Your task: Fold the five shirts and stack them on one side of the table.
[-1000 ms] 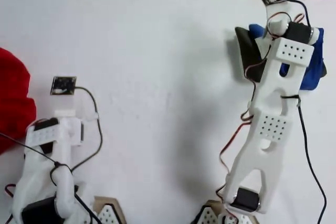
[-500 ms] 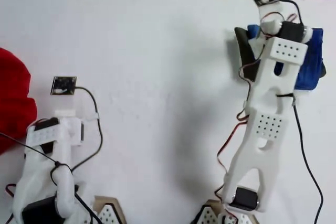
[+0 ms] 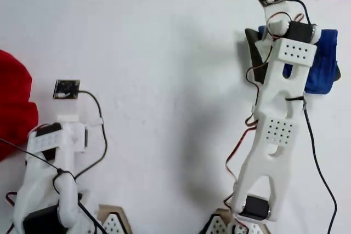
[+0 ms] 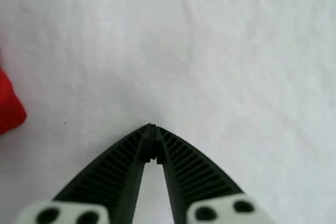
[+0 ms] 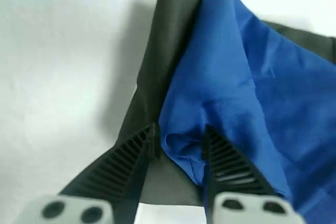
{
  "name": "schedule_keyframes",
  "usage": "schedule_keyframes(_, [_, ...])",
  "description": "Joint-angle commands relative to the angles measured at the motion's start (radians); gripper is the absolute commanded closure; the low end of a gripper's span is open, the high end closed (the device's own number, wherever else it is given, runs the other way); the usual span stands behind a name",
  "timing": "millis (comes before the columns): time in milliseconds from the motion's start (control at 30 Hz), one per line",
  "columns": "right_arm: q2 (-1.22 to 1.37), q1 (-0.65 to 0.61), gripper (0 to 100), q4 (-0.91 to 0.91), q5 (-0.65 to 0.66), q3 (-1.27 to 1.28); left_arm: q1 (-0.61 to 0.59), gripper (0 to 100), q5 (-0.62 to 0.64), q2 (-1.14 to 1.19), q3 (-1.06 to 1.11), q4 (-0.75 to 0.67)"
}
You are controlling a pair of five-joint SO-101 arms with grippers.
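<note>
1. your right gripper (image 5: 180, 134) is open at the crumpled blue cotton shirt (image 5: 247, 77), directly above the flat, dark grey folded shirt (image 5: 168, 40).
2. the blue cotton shirt lies draped on the dark grey folded shirt, touching it and bunched rather than square.
3. your left gripper (image 4: 150, 130) hangs empty with its tips pressed together, well apart from the dark grey folded shirt. a heaped red fabric shirt (image 3: 13, 102) lies even farther from it.
4. the step in hand looks like stacking the blue cotton shirt. the next move likely calls for laying it flat and square on the dark grey folded shirt.
</note>
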Motion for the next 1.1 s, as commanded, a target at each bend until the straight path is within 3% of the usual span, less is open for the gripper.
schedule_keyframes(0, [0.021,0.013,80.8,-0.016,0.002,-0.043,-0.003,97,0.002,-0.02,-0.005,-0.014])
schedule_keyframes(367, [0.053,0.048,82.7,-0.088,0.005,-0.043,-0.003,97,0.002,-0.02,-0.005,-0.014])
schedule_keyframes(567, [0.051,0.084,92.2,-0.114,0.006,-0.044,-0.003,97,0.002,-0.02,-0.005,-0.014])
schedule_keyframes(1067, [-0.008,0.061,92.0,-0.085,0.0,-0.044,-0.003,97,0.002,-0.02,-0.005,-0.014])
